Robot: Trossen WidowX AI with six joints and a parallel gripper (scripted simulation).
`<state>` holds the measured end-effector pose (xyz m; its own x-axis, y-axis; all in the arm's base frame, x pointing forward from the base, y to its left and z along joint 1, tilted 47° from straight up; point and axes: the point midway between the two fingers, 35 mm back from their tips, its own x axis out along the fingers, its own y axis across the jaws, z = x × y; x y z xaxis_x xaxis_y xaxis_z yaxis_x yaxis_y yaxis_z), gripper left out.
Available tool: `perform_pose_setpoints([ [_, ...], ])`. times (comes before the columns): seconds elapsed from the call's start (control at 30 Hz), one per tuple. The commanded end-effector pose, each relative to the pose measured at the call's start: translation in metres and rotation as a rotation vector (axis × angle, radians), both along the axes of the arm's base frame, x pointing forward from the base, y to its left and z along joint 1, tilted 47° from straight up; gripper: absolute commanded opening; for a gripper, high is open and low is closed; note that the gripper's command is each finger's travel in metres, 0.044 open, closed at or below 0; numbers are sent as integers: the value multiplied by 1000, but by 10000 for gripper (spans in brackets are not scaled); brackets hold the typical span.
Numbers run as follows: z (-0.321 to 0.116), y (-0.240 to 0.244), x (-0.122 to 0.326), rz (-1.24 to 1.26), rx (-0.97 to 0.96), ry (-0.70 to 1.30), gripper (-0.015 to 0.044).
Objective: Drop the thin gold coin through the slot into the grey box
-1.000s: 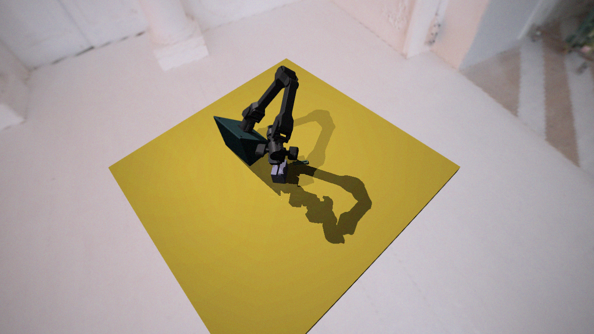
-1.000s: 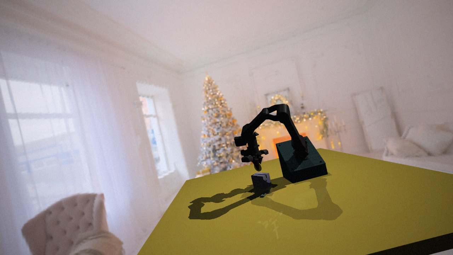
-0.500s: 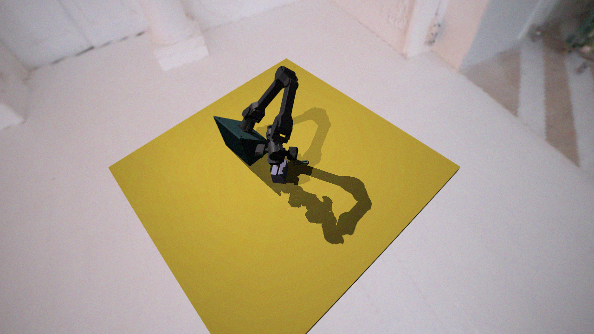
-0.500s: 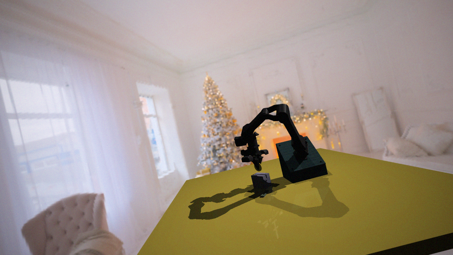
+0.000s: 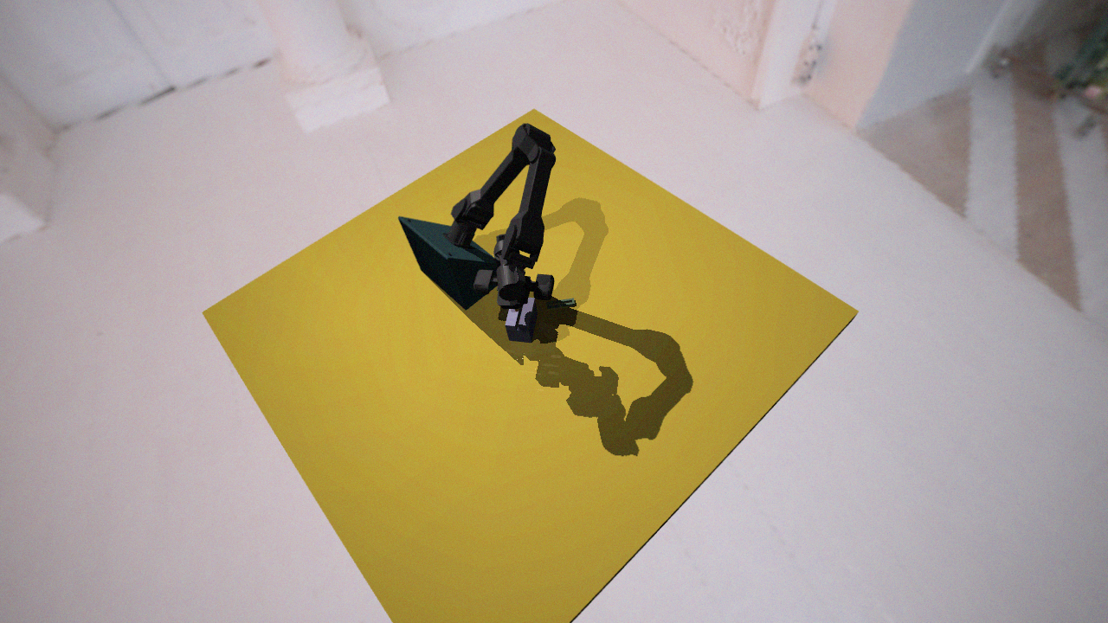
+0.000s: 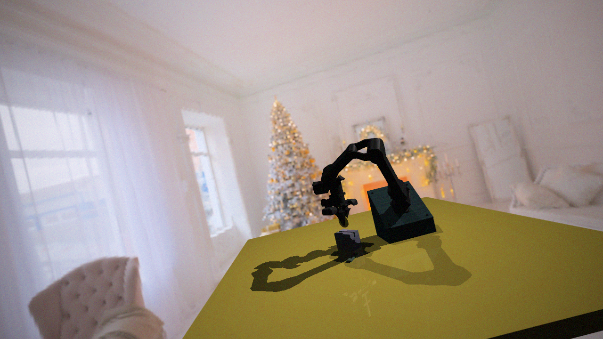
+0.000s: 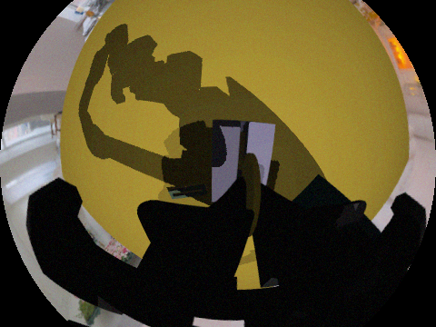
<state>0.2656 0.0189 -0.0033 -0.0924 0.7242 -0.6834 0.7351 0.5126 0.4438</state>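
Yellow-olive bench (image 5: 434,465); black arm (image 5: 531,193) on dark teal base (image 5: 441,255); lilac-grey box (image 7: 257,145) with dark slot (image 7: 245,138); gold coin (image 6: 345,221); dark-green holder (image 5: 568,302).

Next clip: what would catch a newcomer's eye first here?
The black arm arches from its dark-green base over the yellow table, casting long shadows. Its gripper hangs just above the small grey box, fingers shut on the thin gold coin, held on edge over the slotted lid.
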Motion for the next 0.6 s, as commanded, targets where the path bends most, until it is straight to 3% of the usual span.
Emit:
perform_pose_setpoints([
  [0.0, 0, 0, 0, 0, 0, 0, 0],
  [0.57, -5, 5, 0, -4, -1, 4, 0],
])
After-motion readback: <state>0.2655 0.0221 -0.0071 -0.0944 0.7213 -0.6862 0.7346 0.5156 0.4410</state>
